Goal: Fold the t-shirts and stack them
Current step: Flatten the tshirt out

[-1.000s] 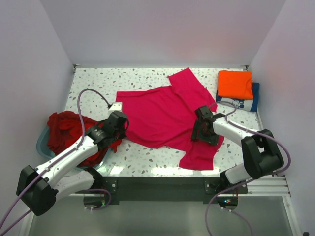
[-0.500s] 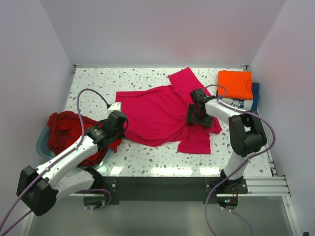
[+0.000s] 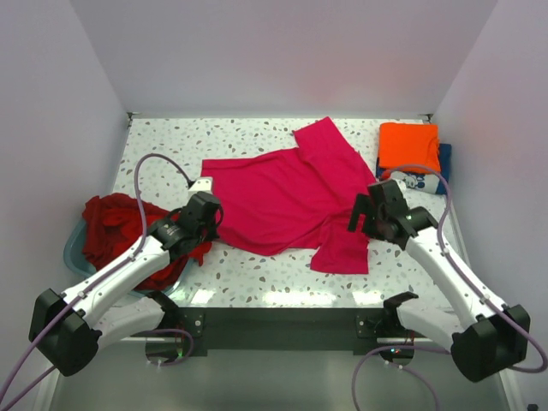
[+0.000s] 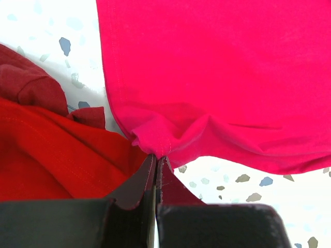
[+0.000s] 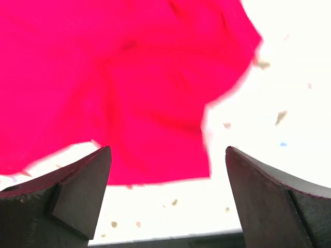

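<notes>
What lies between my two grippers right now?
The magenta-pink shirt fills that stretch, clearest in the top view. The left gripper is shut on its left edge; the right gripper is open above its right side.

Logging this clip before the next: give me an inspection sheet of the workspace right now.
Surface: speckled table, well lit.
Job's things: pink shirt spread mid-table; red shirts heaped at left; orange shirt folded on navy shirt, back right.
Clutter: blue tub under the red heap.
Grippers: left claw shut on the pink shirt's edge; right claw open above its near right part.
Cables: purple cable loops over the left arm; another follows the right arm.
Surroundings: white walls on three sides.
</notes>
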`<state>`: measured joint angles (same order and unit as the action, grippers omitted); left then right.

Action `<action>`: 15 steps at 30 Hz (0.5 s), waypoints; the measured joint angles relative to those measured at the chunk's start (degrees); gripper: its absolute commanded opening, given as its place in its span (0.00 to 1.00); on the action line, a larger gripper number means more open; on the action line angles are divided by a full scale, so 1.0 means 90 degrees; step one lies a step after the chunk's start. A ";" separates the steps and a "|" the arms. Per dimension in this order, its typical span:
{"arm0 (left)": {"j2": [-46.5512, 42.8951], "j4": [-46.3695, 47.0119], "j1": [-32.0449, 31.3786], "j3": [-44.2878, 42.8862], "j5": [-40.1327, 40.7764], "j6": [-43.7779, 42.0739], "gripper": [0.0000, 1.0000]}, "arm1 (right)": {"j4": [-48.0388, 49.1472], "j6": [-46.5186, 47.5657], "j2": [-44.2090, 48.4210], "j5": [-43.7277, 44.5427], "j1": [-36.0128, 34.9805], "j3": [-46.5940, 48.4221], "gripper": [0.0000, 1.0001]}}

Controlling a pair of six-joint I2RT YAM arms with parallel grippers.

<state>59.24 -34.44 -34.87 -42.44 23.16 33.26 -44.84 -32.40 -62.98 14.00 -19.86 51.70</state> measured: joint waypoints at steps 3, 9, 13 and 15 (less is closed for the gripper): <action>-0.0002 0.0005 0.0000 0.0000 -0.0039 -0.0005 0.00 | -0.0277 -0.0194 0.0576 -0.0107 0.0000 -0.0818 0.90; -0.0119 0.0000 0.0000 0.0000 -0.0058 -0.0007 0.00 | -0.0566 -0.0597 0.0546 -0.0335 0.0000 -0.1338 0.85; -0.0219 0.0000 0.0000 0.0000 -0.0058 -0.0007 0.00 | -0.0525 -0.0750 0.0376 -0.0347 0.0000 -0.1341 0.84; -0.0223 0.0000 0.0000 0.0000 -0.0058 -0.0007 0.00 | -0.0476 -0.0794 0.0306 -0.0347 0.0000 -0.1377 0.84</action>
<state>57.23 -34.44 -34.87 -42.44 22.63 33.19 -49.12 -39.55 -60.23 10.87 -19.86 39.31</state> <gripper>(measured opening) 0.021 0.848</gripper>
